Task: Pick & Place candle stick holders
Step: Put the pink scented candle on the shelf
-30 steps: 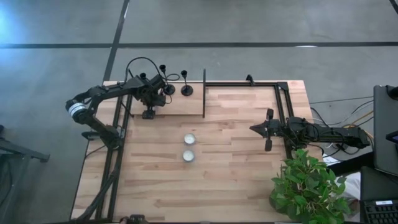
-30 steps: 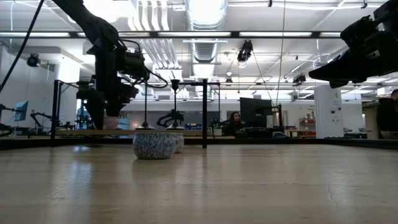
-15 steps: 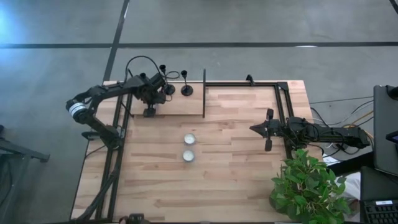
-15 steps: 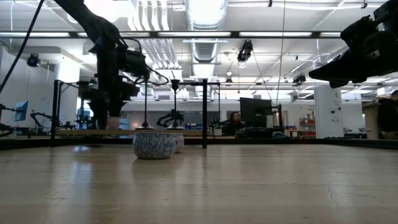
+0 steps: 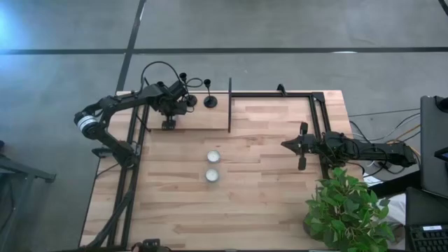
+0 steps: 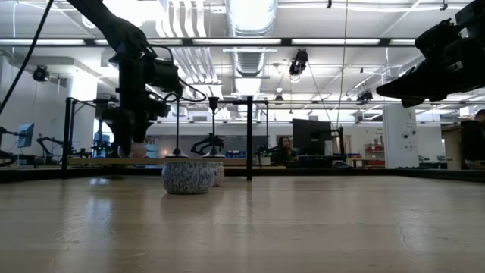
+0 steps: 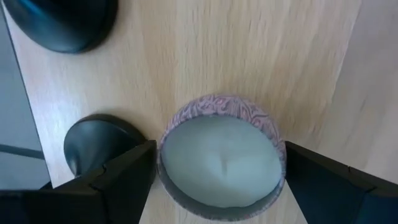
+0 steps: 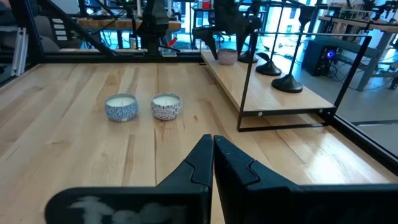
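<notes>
Compared to a second ago the left gripper (image 5: 168,120) has crept a touch farther back along the raised wooden shelf (image 5: 199,119) at the table's far left; the right arm hasn't budged.

From above: two black metal candle stick holders (image 5: 209,101) with round flat bases and thin stems sit on that shelf just right of the left gripper. Two small round patterned tealight candles (image 5: 213,157) sit mid-table. The right gripper (image 5: 302,146) hangs over the table's right side.

Low view: a thin stem with a tiny cup (image 6: 213,101) pokes up behind the near candles.

Left wrist: fingers (image 7: 121,177) spread wide around a third patterned candle (image 7: 222,157), with black bases (image 7: 96,140) beside it.

Right wrist: fingers (image 8: 202,163) pressed together, empty.
</notes>
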`<state>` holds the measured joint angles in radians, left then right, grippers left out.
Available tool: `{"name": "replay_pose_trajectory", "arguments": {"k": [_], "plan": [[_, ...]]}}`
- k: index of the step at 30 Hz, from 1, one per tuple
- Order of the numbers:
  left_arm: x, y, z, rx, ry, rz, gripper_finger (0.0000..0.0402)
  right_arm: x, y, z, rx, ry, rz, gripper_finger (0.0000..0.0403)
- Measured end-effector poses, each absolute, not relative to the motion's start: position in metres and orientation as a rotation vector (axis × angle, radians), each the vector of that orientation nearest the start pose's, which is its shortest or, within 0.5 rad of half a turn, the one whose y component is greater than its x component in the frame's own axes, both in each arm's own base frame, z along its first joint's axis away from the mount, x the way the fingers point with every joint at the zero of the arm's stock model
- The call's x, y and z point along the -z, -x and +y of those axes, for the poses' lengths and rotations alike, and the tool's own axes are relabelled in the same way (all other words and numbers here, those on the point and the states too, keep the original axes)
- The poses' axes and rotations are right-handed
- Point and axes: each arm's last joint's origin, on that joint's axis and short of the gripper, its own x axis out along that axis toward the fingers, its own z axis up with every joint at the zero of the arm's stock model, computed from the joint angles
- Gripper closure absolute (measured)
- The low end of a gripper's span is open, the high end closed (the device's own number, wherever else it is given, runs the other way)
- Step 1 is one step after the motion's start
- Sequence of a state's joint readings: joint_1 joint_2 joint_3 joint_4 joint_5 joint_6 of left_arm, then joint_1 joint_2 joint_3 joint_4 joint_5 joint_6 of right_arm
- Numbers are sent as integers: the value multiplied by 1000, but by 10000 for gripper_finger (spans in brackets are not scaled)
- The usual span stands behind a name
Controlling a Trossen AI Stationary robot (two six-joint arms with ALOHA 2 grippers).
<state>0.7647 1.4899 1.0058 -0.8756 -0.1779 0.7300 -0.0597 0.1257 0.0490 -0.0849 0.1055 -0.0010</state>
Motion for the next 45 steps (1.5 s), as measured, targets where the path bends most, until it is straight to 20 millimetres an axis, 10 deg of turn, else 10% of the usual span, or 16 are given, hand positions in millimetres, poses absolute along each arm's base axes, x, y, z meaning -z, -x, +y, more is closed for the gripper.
{"name": "replay_pose_trajectory", "arguments": {"k": [45], "plan": [[-214,-186,180,-264,-102,1554,62,-162,-102,-9,164,5,162,394]]}}
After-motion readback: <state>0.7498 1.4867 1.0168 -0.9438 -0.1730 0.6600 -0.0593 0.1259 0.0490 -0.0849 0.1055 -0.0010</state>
